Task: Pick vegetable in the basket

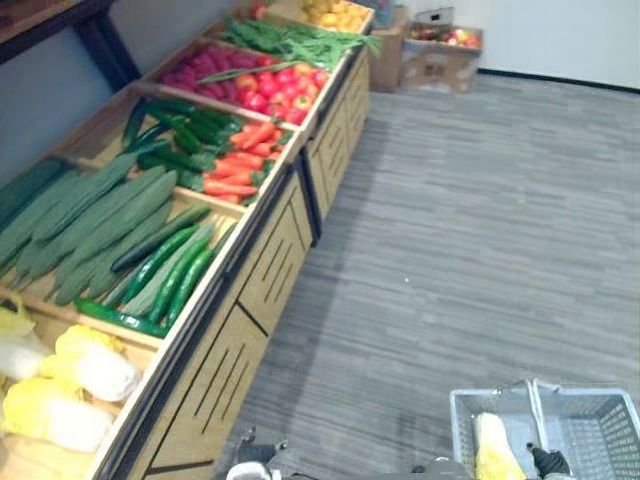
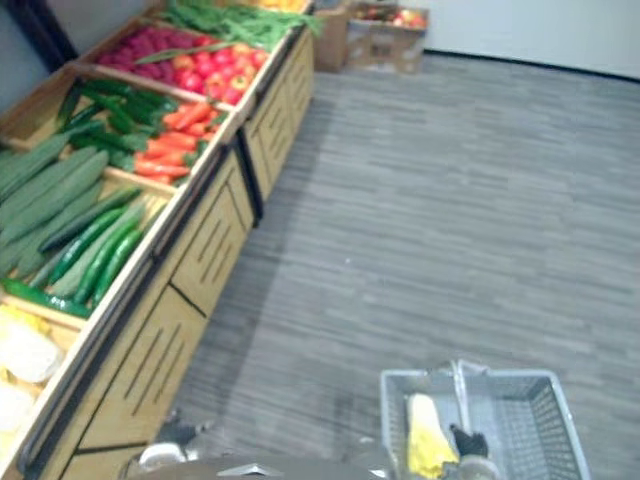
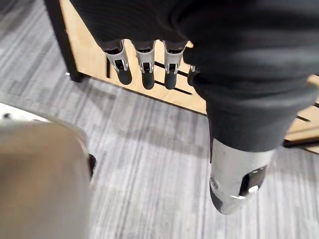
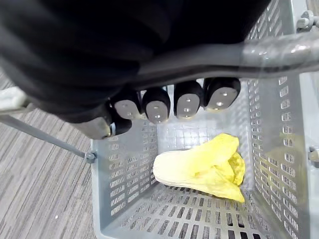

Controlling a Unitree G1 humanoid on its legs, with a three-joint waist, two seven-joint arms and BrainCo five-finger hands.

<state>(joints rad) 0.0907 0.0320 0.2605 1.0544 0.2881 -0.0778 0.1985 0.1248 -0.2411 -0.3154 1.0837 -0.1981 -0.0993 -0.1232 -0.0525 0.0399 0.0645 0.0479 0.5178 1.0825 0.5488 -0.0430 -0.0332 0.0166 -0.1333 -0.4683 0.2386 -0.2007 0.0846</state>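
Observation:
A grey plastic basket [image 1: 600, 420] hangs low at my right over the floor. My right hand [image 4: 174, 102] is shut on its metal handle [image 4: 279, 52], fingers curled round the bar. One yellow-white napa cabbage [image 4: 199, 169] lies on the basket's bottom. My left hand [image 3: 144, 64] hangs open with nothing in it, over the floor beside the wooden stand's front [image 3: 99, 55]. On the stand to my left lie more napa cabbages [image 1: 70, 385], slim cucumbers [image 1: 170, 270], long pale green gourds [image 1: 80, 215] and carrots [image 1: 240, 165].
Farther along the stand [image 1: 250, 290] are dark cucumbers [image 1: 185, 130], tomatoes [image 1: 280, 85], purple-red vegetables [image 1: 205, 65] and leafy greens [image 1: 300, 40]. A cardboard box of produce [image 1: 440, 45] stands by the far wall. Grey striped floor [image 1: 470, 230] spreads to the right.

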